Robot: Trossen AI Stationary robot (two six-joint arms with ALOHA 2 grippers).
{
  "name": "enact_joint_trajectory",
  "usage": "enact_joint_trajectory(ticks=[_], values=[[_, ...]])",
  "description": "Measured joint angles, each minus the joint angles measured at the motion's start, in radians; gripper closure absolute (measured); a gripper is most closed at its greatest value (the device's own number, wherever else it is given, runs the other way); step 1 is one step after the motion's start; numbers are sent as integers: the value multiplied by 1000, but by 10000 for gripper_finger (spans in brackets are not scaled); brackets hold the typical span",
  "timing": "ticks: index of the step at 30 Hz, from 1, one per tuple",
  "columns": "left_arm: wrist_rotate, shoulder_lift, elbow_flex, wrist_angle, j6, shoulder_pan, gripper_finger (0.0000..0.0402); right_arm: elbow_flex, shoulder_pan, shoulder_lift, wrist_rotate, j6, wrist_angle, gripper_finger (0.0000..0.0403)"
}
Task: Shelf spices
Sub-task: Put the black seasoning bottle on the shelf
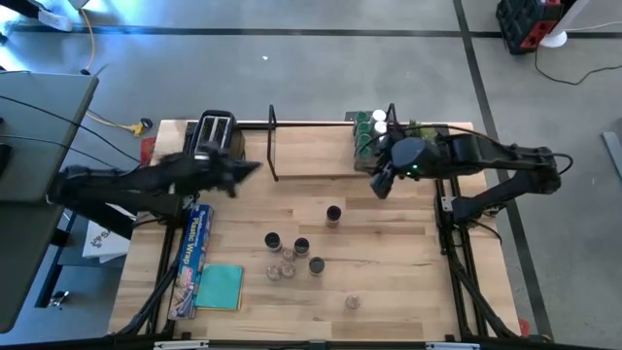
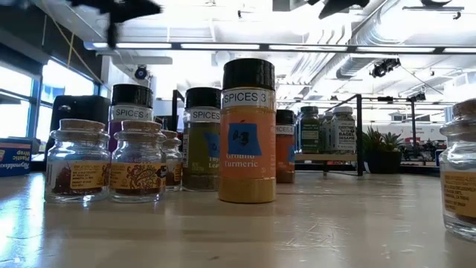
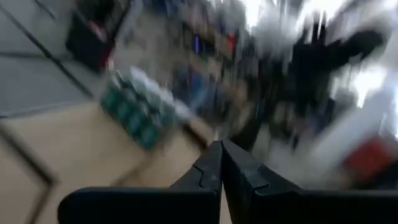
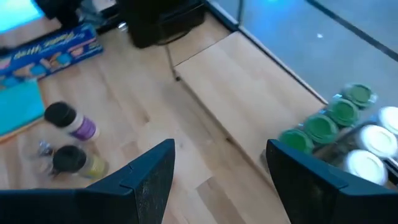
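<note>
The wooden tabletop (image 1: 408,282) carries the shelf (image 1: 311,156) along its far edge, a light board between thin black wire uprights, with a black-and-silver toaster (image 1: 216,134) beside its left end. At the right end of the shelf stands a group of green-lid and white-lid jars (image 1: 369,131). The right gripper (image 1: 381,181) hangs just in front of this group, its fingers spread wide and holding nothing; in the right wrist view the same jars (image 4: 339,130) appear just beyond one finger. The left gripper (image 1: 255,167) is just left of the shelf, fingers pressed together and empty. The other spices (image 1: 296,248) stand loose in the middle of the tabletop, well apart from both grippers. Only the low view shows their labels: a tall turmeric jar (image 2: 248,132) with a dark lid, and short clear glass jars (image 2: 108,160) to its left.
</note>
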Motion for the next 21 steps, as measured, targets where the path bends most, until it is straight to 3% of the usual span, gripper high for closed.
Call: enact_joint_trajectory(ticks=[5,10,17,21], values=[[198,397,299,-137,212,23,366,0,21,-31,47,61,-23,155],[382,708,554,-170,437,49,302,0,53,-31,48,113,-42,155],[596,1002,770,-254,624,50,187,0,102,-28,57,189,-57,155],[587,1105,817,-284,761,14,139,0,133,-27,92,240,-64,155]])
